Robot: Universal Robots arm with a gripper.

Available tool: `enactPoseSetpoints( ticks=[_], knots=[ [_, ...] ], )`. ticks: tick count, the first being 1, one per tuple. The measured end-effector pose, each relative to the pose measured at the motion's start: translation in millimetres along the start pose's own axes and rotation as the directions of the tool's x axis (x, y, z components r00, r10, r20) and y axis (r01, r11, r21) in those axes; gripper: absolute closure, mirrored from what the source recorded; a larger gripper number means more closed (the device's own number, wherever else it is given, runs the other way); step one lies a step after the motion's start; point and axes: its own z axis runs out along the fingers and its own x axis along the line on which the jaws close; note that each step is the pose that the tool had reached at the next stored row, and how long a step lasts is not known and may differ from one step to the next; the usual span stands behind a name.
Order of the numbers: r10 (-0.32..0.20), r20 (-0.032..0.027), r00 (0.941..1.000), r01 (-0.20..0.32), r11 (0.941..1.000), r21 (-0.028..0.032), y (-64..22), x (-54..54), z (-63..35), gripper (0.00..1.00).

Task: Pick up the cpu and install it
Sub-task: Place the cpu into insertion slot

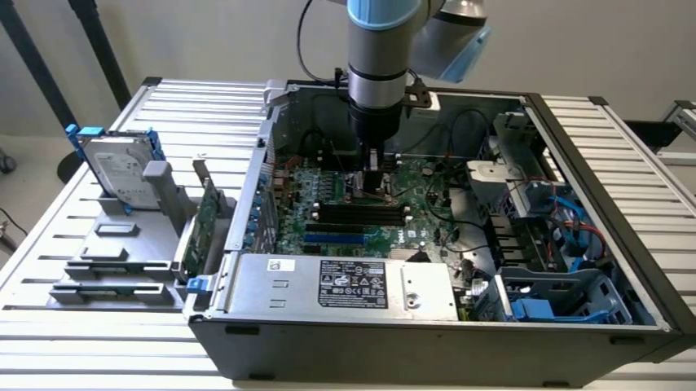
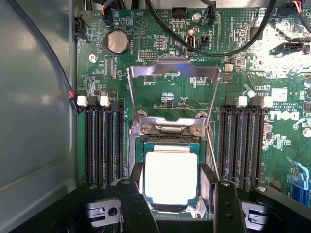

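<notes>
The exterior view looks steeply down on the whole computer case (image 1: 435, 342) from 6 o'clock; the wrist view faces the shared motherboard (image 2: 165, 92) closely, straight down.

On the green board (image 2: 160, 94), just past the long black slots (image 2: 240, 145), white letters (image 2: 295, 120) turned on their side, spelling DELL. Close to those letters, a white sticker (image 2: 279, 94) with marks too faint to read. All over the same board, tiny white print beside the small parts, too small to read.

Low in the middle of the exterior view, on the grey metal box (image 1: 261, 293), a big label (image 1: 354, 285), black with white print, full of small signs and lines, too small to read. Near that box's upper left corner, a little white sticker (image 1: 280, 265), also too small to read.
</notes>
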Motion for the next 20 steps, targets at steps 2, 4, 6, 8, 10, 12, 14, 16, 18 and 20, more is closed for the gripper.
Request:
enactPoseSetpoints(
  ticks=[2,4,6,8,10,12,14,16,18,20],
  knots=[
    [0.001,0.0021,1.0,-0.001,1.0,-0.0053,-1.2,0.3,1.2,0.45],
    [0.001,0.0046,1.0,-0.001,0.9999,-0.0108,-2.4,0.7,2.4,0.45],
    [0.002,0.0076,1.0,-0.002,0.9999,-0.0165,-3.6,1.6,3.6,0.45],
    [0.002,0.0115,0.9999,-0.002,0.9998,-0.0216,-4.1,2.8,4.8,0.45],
    [0.002,0.0167,0.9999,-0.001,0.9997,-0.0257,-4.5,4.0,5.8,0.45],
    [0.002,0.0224,0.9997,-0.001,0.9996,-0.0297,-5.0,4.6,6.8,0.45],
    [0.001,0.0295,0.9996,0.0,0.9995,-0.033,-5.8,5.0,7.7,0.45],
    [0.001,0.0365,0.9993,0.0,0.9994,-0.0359,-6.6,5.5,8.3,0.45],
    [0.001,0.042,0.9991,0.001,0.9993,-0.0383,-7.3,6.2,8.8,0.45],
    [0.0,0.0469,0.9989,0.002,0.9992,-0.04,-7.8,6.9,9.4,0.45]
  ],
)
